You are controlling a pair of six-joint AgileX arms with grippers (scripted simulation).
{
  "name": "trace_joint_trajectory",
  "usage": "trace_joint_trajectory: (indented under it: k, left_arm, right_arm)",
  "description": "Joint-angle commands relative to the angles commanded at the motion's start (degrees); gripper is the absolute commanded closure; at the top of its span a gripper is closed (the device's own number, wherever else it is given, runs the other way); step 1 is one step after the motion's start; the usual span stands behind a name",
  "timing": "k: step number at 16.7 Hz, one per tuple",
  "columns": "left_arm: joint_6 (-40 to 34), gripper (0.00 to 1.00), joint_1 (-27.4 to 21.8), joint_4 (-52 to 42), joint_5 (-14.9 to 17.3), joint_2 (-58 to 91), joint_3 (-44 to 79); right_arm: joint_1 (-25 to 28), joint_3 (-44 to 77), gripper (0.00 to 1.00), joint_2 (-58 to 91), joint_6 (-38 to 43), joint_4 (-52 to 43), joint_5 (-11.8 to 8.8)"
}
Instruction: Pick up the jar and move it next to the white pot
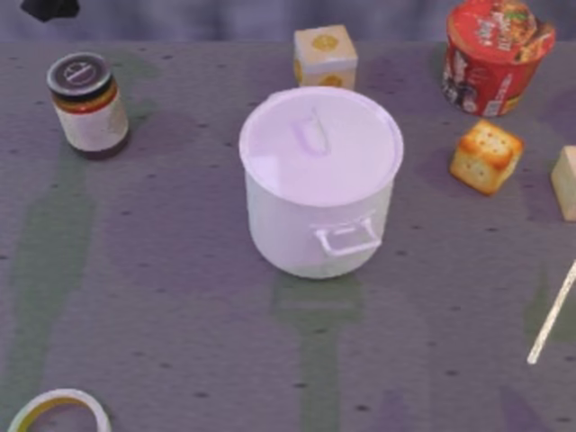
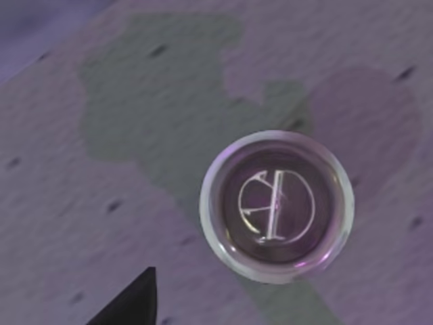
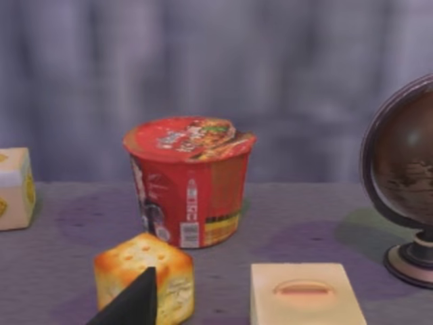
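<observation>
The jar [image 1: 87, 104], glass with a dark round lid and a white label, stands upright at the far left of the table. In the left wrist view I look straight down on its lid [image 2: 276, 203]. My left gripper [image 1: 49, 9] hovers high beyond it, open, with one dark fingertip [image 2: 139, 298] showing beside the jar and apart from it. The white pot [image 1: 319, 180], lidded and with its handle toward the near side, stands mid-table, well to the right of the jar. My right gripper stays out of the top view; one fingertip [image 3: 139, 298] shows, holding nothing.
A red printed cup [image 1: 493, 56] stands far right, with a cracker cube [image 1: 486, 156] and a cream block [image 1: 565, 183] near it. A yellow-white cube [image 1: 325, 56] sits behind the pot. A white ring [image 1: 58, 409] lies near left. A globe [image 3: 406, 169] stands at the right.
</observation>
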Motion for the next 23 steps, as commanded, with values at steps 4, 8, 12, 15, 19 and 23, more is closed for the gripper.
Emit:
trace_joint_trajectory:
  k: [4,8,12,15,19,23]
  left_arm:
    - [4.73,0.00,0.72,-8.72,0.23,17.61,18.35]
    - [7.62,0.00,1.25,-14.59,0.22,29.32,29.74]
    - [8.36,0.00,1.39,-16.19,0.21,32.47,32.65]
    - [8.36,0.00,1.39,-16.19,0.21,32.47,32.65]
    - [8.00,0.00,1.05,-13.97,0.13,32.08,30.16]
    - [7.54,0.00,0.59,-7.01,0.01,30.69,21.80]
  right_arm:
    - [0.00,0.00,0.00,0.00,0.00,0.00,0.00]
    - [0.00,0.00,0.00,0.00,0.00,0.00,0.00]
    - [0.00,0.00,0.00,0.00,0.00,0.00,0.00]
    - [0.00,0.00,0.00,0.00,0.00,0.00,0.00]
    - [0.00,0.00,0.00,0.00,0.00,0.00,0.00]
    - [0.00,0.00,0.00,0.00,0.00,0.00,0.00]
